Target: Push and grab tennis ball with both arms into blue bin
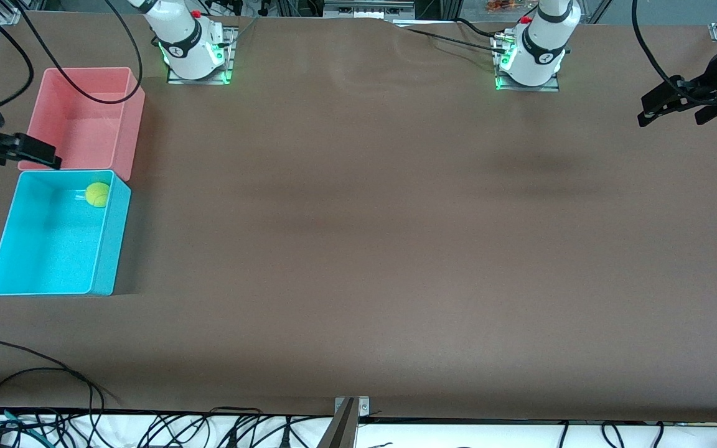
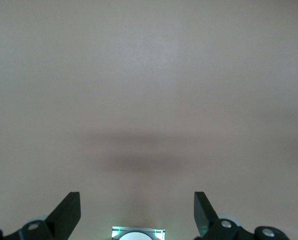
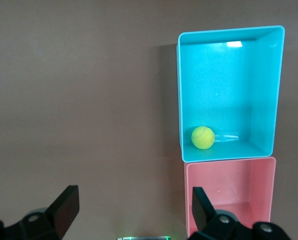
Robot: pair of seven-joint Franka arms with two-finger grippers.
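tennis ball: lies inside the blue bin, in the corner next to the pink bin, resting on the floor against the wall; nothing holds it.
blue bin: sits on the brown worktop at the right arm's end, touching the pink bin and nearer to the front camera than it; the pairing makes the colour choice the point of the task.
pink bin: nothing visible inside it.
right end effector: up over the edge of the pink bin, fingers spread apart and empty; in its wrist view both bins lie below, the ball in plain sight, so it looks drawn back to leave the bin clear.
left end effector: hangs over bare worktop at the left arm's end, fingers apart, holding nothing; this arm waits.
task standing: judged done, since the ball rests in the right bin and both arms are clear of it.
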